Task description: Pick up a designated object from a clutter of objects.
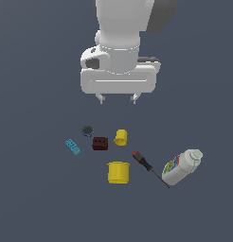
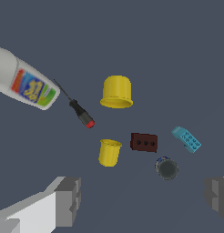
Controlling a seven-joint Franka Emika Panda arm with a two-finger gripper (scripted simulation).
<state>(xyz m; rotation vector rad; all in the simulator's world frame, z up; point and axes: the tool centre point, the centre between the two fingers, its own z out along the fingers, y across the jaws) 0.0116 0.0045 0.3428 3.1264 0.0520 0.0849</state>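
The teal brick (image 1: 73,146) is seen in the exterior view lying at that view's left edge of the clutter, just beside the dark round piece (image 1: 87,130) and the dark red-brown brick (image 1: 100,143). The gripper (image 1: 117,99) hangs well above, spread and empty. It should be shifted over the brick and its fingers closed across the short sides.

In the wrist view, the teal brick (image 2: 186,139) lies apart from its neighbours. The white bottle (image 2: 23,83) carries a coloured label; its writing cannot be read.

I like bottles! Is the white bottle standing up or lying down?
Lying down. The white bottle rests on its side, its label facing up, beside the screwdriver.
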